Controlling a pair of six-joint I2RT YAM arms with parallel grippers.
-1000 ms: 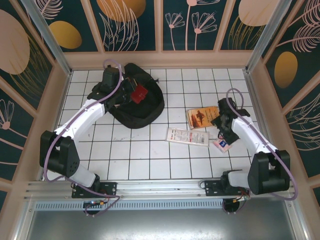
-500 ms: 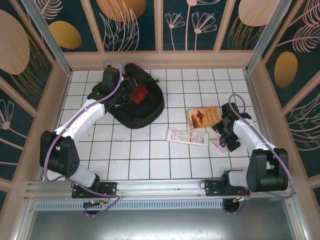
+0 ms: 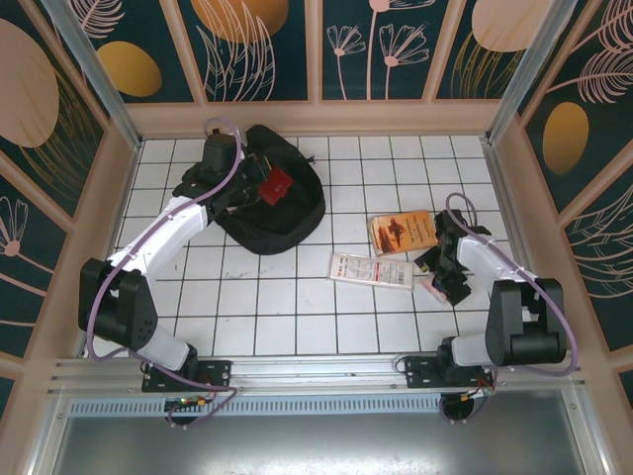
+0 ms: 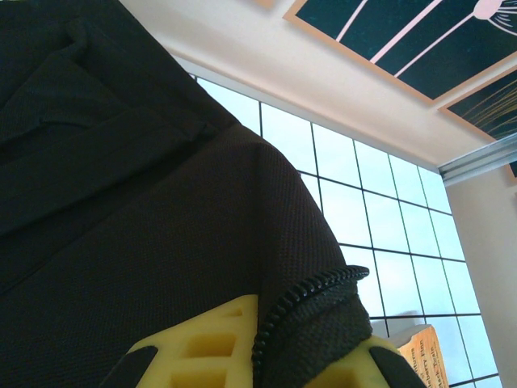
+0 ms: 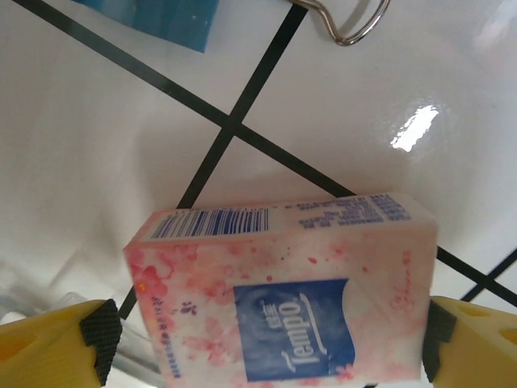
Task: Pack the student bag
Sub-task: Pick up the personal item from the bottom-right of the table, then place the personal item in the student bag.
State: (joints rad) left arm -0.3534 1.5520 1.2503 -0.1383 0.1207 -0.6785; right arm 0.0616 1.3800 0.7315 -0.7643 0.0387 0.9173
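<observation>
The student bag [image 3: 269, 220], a large black soft backpack, lies at the back left of the tiled table. My left gripper [image 3: 249, 188] is shut on the bag's zipper edge [image 4: 300, 311], and black fabric shows between the yellow fingers [image 4: 206, 343]. A red item [image 3: 276, 184] lies at the bag's opening. My right gripper [image 3: 442, 281] is low over a pink tissue pack [image 5: 283, 295] with a blue label. It stands open, with one finger [image 5: 73, 339] at each end of the pack. The pack rests on the tiles.
An orange book [image 3: 404, 232] and a white leaflet [image 3: 371, 269] lie left of the right gripper. A blue item [image 5: 157, 16] and a metal wire loop [image 5: 346, 26] lie just beyond the tissue pack. Walls enclose the table on three sides.
My right gripper has moved toward the near side and down, and it now straddles the tissue pack. The left arm and the bag have not moved.
</observation>
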